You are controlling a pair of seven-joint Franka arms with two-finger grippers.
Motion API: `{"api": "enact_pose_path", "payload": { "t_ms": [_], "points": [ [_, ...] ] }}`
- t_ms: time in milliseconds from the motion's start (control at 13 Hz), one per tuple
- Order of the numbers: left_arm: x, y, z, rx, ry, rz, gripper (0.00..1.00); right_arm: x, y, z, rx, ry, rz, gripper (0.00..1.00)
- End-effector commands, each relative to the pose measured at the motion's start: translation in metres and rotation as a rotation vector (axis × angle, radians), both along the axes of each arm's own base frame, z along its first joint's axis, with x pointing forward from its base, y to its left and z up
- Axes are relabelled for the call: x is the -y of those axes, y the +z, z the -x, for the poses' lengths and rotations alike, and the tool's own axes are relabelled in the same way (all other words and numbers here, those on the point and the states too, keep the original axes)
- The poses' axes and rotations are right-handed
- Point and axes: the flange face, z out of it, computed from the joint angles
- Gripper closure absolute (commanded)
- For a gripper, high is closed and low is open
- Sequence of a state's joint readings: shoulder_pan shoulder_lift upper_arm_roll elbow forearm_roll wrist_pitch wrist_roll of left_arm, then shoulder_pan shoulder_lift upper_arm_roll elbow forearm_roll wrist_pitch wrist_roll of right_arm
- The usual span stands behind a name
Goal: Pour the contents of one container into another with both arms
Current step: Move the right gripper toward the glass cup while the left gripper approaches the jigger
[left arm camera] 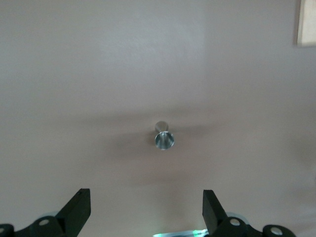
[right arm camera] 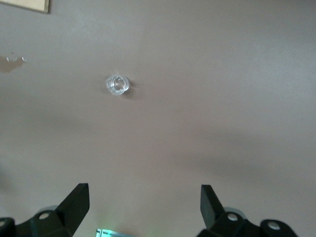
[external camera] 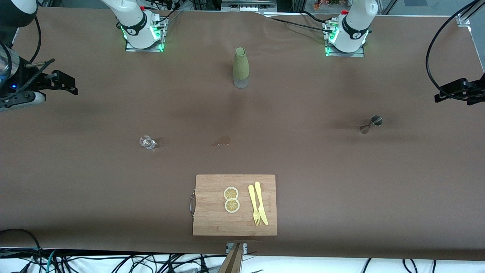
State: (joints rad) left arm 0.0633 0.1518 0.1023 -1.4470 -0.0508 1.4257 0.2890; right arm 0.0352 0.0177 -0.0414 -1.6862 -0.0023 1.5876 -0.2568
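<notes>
Wooden board (external camera: 212, 223); faceted glass tumbler (external camera: 147, 142), hourglass metal jigger (external camera: 371, 124); both hands (left arm camera: 146, 210) (right arm camera: 144, 207) wide open.

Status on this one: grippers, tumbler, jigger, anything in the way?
Left gripper open, high over jigger. Right gripper open, high over tumbler. Both vessels upright, untouched. Nothing between them but a small spill.

Brown-covered table (external camera: 341, 189) under even light, black cables (external camera: 113, 261) along its near edge.
</notes>
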Motion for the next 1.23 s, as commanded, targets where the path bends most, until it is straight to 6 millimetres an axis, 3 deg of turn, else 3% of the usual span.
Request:
{"api": "enact_pose_path", "payload": {
  "t_ms": [0, 153, 460, 690, 1150],
  "points": [
    [-0.011, -0.037, -0.003, -0.041, -0.214, 0.059, 0.00, 0.014, -0.013, 0.004, -0.044, 0.119, -0.039, 0.00],
    [-0.029, -0.049, -0.003, -0.033, -0.305, 0.135, 0.00, 0.033, -0.032, 0.002, -0.062, 0.257, -0.069, 0.00],
    [-0.067, -0.094, 0.005, -0.003, -0.455, 0.349, 0.00, 0.068, -0.066, -0.006, -0.097, 0.392, -0.162, 0.00],
    [-0.092, -0.144, 0.007, 0.073, -0.617, 0.551, 0.00, 0.095, -0.112, -0.014, -0.102, 0.478, -0.323, 0.00],
    [-0.116, -0.239, 0.012, 0.264, -0.866, 0.836, 0.00, 0.111, -0.204, -0.026, -0.060, 0.647, -0.594, 0.01]
  ]
}}
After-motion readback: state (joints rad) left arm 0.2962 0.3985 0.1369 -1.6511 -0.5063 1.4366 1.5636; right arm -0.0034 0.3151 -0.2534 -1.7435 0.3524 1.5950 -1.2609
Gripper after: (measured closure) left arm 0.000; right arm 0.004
